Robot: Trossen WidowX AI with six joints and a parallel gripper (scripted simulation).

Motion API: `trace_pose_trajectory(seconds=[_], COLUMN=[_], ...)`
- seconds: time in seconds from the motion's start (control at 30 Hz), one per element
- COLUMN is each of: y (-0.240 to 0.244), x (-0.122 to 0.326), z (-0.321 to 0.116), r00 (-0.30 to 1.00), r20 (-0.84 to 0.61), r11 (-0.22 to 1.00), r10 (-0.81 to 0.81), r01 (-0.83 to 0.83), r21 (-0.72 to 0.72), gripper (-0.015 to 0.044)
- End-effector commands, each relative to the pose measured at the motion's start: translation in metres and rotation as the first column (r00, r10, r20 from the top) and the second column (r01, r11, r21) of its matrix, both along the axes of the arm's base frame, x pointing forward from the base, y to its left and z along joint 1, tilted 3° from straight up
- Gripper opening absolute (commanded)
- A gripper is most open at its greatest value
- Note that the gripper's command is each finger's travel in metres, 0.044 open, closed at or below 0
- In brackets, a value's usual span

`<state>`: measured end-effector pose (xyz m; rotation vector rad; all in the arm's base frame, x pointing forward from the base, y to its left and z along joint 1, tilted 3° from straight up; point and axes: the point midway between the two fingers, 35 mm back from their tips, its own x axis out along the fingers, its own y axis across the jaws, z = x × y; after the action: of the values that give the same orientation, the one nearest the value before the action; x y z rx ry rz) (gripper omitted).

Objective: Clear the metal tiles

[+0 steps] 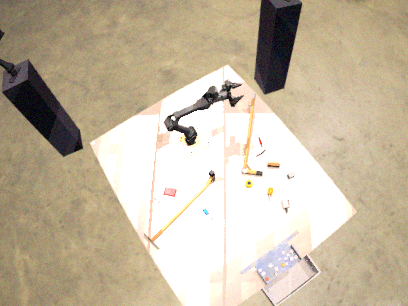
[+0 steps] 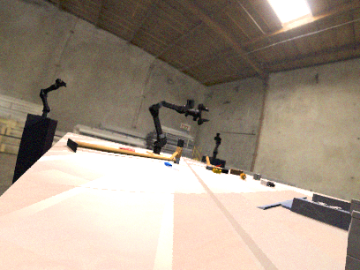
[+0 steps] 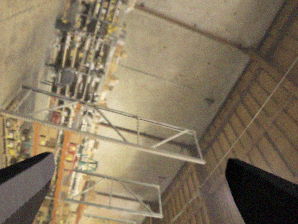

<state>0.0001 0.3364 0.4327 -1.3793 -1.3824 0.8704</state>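
Note:
The long scraper lies on the table, with a wide thin dark blade at one end and a short black-tipped grip at the other. The bluish steel plate is at the table's far edge, with several small pale and orange tiles on it. The grey catch box adjoins its outer end; no tile is clearly visible inside. My gripper is open and empty, raised above the table's opposite end, well away from the scraper. The wrist view shows only the hall beyond the fingers.
A second long wooden-handled tool lies below and beside the gripper. Near its head are a yellow ring, a brown block and a yellow-handled tool. A red box and a blue item lie near the scraper.

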Motion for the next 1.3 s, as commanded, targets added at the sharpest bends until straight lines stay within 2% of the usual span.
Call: trace_pose_trajectory(seconds=[0.0, 0.63, 1.27], y=[-0.004, -0.021, -0.054], x=[0.017, 0.088, 0.152], z=[0.003, 0.004, 0.005], r00=[0.998, 0.956, 0.853], r20=[-0.042, -0.202, -0.361], r11=[0.999, 0.976, 0.921], r10=[-0.038, -0.215, -0.377], r01=[0.038, 0.215, 0.387], r21=[0.0, -0.024, -0.045], gripper=[0.044, 0.044, 0.044])
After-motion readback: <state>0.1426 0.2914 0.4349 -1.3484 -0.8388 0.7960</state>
